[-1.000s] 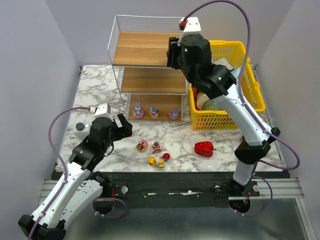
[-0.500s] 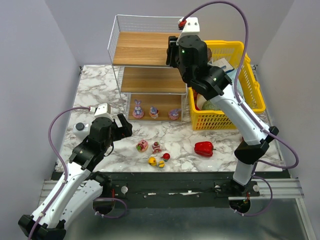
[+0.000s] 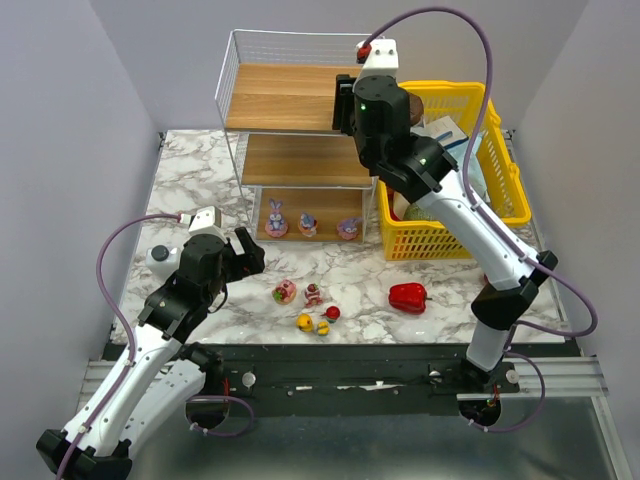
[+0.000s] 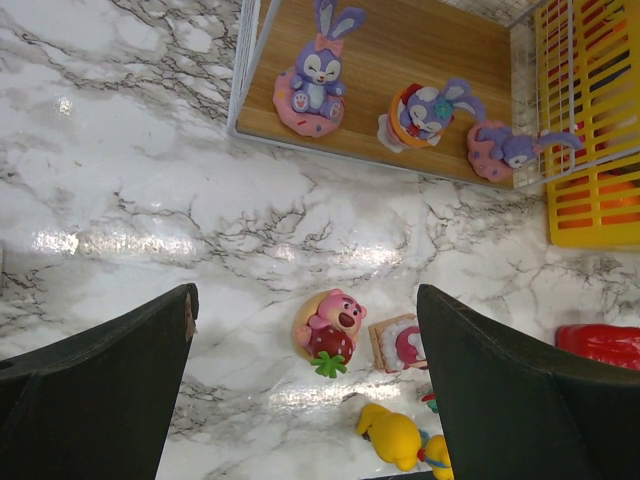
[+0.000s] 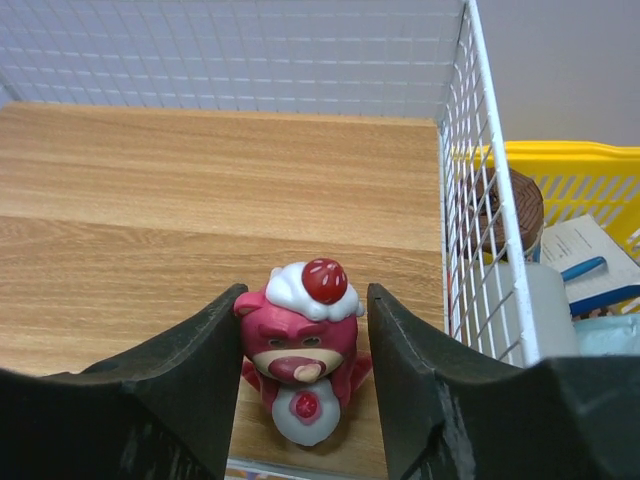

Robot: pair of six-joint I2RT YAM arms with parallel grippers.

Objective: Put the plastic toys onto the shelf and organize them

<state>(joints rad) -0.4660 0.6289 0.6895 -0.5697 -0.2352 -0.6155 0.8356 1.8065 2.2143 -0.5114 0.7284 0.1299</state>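
Movement over the last second belongs to the right arm alone: its wrist has slid a little leftward and further in over the top tier of the shelf (image 3: 225, 75), while the left arm has not shifted. The right gripper (image 5: 303, 295) is opening around a pink bear (image 5: 300, 355) with a cream-and-cherry cap, above the top board (image 5: 180, 190) close to the right wire wall; whether the bear's base already touches the wood I cannot tell. I judge this to be the end of a carry, with the release already under way, and the wire wall beside the right finger leaves little room. The left gripper (image 4: 305, 300) hangs released over the counter (image 3: 190, 190), jaws wide, above a strawberry bear (image 4: 328, 327) and a cake slice (image 4: 400, 343). Three bunnies (image 4: 315, 70) stand in a row on the bottom board, and five toys are left on the counter near the middle of its near edge, so the task looks under halfway. White marble with grey veins and a glossy sheen covers the counter; the shelf stands at the middle of the far edge, a yellow basket (image 3: 505, 215) at the far right corner, a red pepper (image 3: 408, 296) towards the near right. Plain pale walls close in on three sides.
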